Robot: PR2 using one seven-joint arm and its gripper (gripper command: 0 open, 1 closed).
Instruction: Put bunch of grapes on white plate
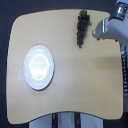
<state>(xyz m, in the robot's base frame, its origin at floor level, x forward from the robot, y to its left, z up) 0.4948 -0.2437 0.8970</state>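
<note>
Our claw (102, 29) sits just right of the bunch of grapes (82, 28) at the counter's (80, 80) far edge (its opening we cannot tell). The white plate (38, 67) lies well apart, left and nearer. A glancing approach could, we judge, nudge the grapes off that edge.

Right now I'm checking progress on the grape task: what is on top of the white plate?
Nothing is on the white plate; its glossy surface is bare. The bunch of grapes lies apart on the table, near the far edge. Nothing covers the plate.

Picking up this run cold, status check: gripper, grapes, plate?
Grey gripper beside the grapes, jaw state unclear. Dark purple grape bunch on light wooden table, not held. Round white plate empty, toward the exterior view's left. Nothing between them.
</note>
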